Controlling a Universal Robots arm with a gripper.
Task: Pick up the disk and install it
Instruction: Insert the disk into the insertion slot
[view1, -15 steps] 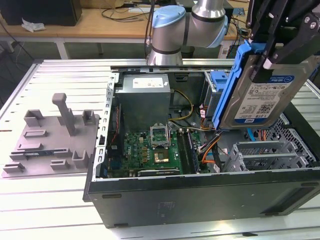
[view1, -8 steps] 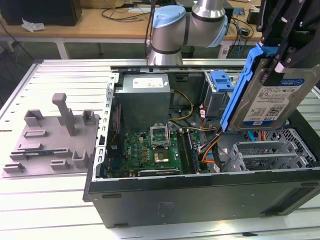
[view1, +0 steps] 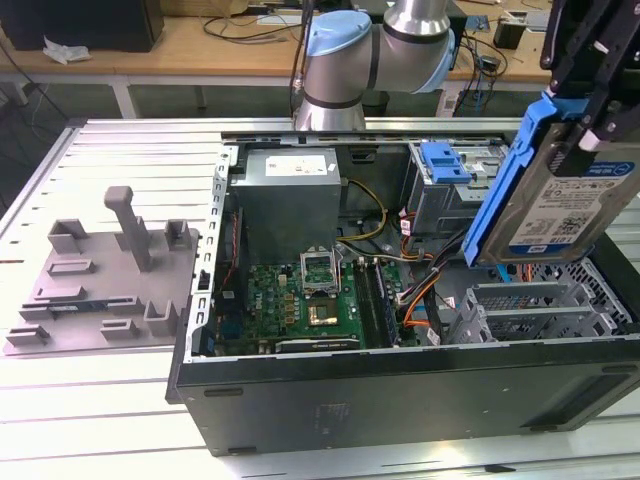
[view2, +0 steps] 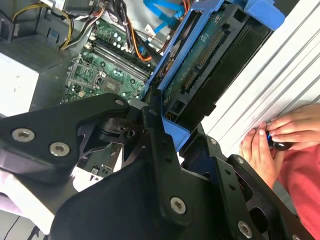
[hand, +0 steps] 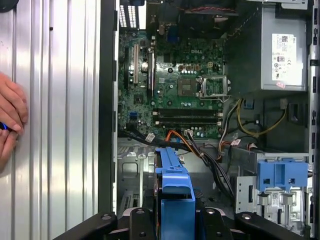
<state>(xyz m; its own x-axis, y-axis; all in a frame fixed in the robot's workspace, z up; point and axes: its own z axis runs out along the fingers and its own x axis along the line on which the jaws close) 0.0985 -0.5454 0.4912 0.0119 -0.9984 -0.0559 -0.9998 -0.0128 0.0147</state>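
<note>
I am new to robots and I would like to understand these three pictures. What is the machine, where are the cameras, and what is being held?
The grey and blue machine is a robot arm. One picture comes from a camera off the arm. The other two come from cameras riding near the arm's wrist, looking past its gripper. On the metal table lies an open computer case, with a grey plastic block on the exterior view's left. The gripper is shut on the disk, a silver drive in a blue frame, held tilted in the air above the case. A person's hands are beside the case.
</note>
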